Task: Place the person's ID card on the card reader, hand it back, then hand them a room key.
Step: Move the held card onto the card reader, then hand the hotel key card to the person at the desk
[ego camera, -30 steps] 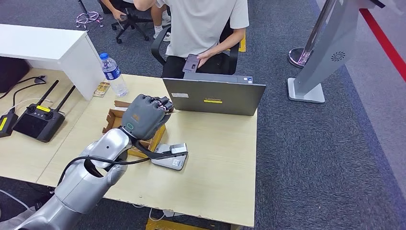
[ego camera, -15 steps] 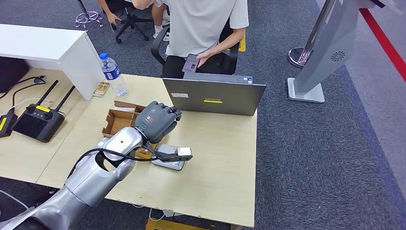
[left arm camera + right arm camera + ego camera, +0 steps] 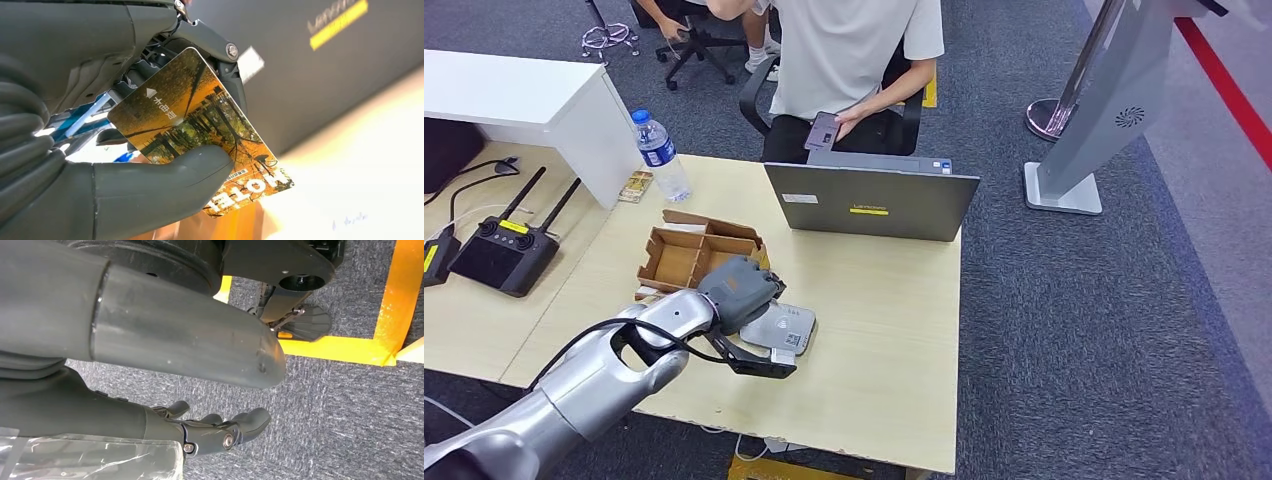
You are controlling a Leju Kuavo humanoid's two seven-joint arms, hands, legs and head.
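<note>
Nearest the robot, over the front half of the light wooden table [image 3: 884, 330], the left hand [image 3: 736, 290] hangs with its back turned up, fingers curled under. The left wrist view shows why: the thumb [image 3: 165, 175] presses a hotel room key card [image 3: 200, 130], printed with an autumn forest scene and the word HOTEL, against the dark fingers [image 3: 220, 65] behind it, so the hand grips the card.

Just beside and partly under that hand lies the grey card reader [image 3: 786, 328], flat on the table. Behind it sits an open cardboard box with dividers [image 3: 686, 252]. Farther back stands a dark Lenovo laptop [image 3: 869, 203], its lid toward the robot, with a water bottle [image 3: 660, 152] upright near the table's far left corner. On the neighbouring desk lies a black remote controller with two antennas [image 3: 506, 250].

Beyond the laptop a person in a white T-shirt [image 3: 854, 50] sits in an office chair, holding a phone [image 3: 823, 131].

The right hand [image 3: 210, 432] hangs above grey carpet, fingers loosely apart and holding nothing.
</note>
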